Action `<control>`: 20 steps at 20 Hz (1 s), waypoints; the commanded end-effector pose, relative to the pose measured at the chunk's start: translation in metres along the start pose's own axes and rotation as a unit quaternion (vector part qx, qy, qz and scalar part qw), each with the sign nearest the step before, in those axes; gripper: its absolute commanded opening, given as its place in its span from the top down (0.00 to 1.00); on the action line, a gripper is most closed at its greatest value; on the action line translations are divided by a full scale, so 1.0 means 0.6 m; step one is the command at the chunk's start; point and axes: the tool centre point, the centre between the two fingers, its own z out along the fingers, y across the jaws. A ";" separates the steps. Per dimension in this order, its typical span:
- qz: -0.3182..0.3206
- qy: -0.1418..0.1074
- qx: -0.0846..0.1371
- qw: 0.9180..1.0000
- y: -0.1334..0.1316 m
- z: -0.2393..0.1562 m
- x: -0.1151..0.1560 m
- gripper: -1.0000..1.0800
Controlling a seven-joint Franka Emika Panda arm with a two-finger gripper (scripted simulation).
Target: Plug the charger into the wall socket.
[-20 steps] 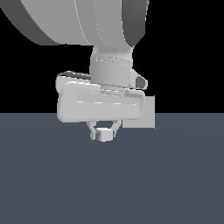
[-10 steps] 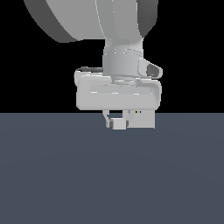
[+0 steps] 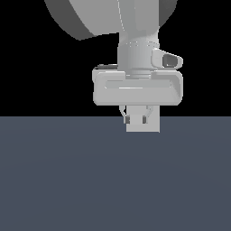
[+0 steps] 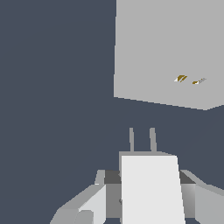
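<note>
In the wrist view, my gripper (image 4: pixel 147 178) is shut on the charger (image 4: pixel 151 192), a plain white block with one finger on each side. Its two thin prongs (image 4: pixel 152 140) stick out toward the wall socket (image 4: pixel 162 48), a flat light-grey square plate with two small dark holes (image 4: pixel 180 78). A gap of dark surface separates the prongs from the plate, and the holes lie off to one side of the prongs' line. In the exterior view, the gripper (image 3: pixel 136 119) hangs in front of the wall socket (image 3: pixel 152 127), and the charger between the fingers blends into the like-coloured plate behind it.
A dark blue-grey surface (image 3: pixel 113 180) spreads under everything. The arm's broad white hand (image 3: pixel 137 88) and thick upper links (image 3: pixel 113 18) fill the upper part of the exterior view. No other objects show.
The arm has carried the charger toward the exterior view's right. The gripper, earlier to the left of the socket plate, now sits directly in front of it.
</note>
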 end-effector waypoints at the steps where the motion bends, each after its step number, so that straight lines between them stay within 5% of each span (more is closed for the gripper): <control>1: 0.025 0.000 -0.006 1.000 0.011 -0.006 0.001 1.00; 20: 0.074 -0.002 -0.019 0.997 0.034 -0.017 0.000 1.00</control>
